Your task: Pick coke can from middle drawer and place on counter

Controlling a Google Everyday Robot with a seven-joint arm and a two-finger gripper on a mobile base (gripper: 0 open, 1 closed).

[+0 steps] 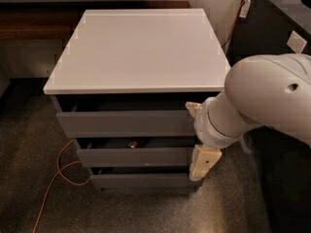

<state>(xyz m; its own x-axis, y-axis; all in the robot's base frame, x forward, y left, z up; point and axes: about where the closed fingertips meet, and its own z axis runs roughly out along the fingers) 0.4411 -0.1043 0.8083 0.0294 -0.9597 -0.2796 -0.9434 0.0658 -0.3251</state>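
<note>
The coke can shows only as a small dark-red and silver glimpse in the narrow gap of the middle drawer, which is slightly open. The white counter tops the grey cabinet and is bare. My gripper is the cream-coloured end of the big white arm. It hangs pointing down at the right end of the drawer fronts, level with the middle drawer and to the right of the can. It holds nothing that I can see.
The taller top drawer and the bottom drawer are also slightly open. An orange cable lies on the speckled floor at the left. A dark cabinet stands at the right, and a wooden bench at the back left.
</note>
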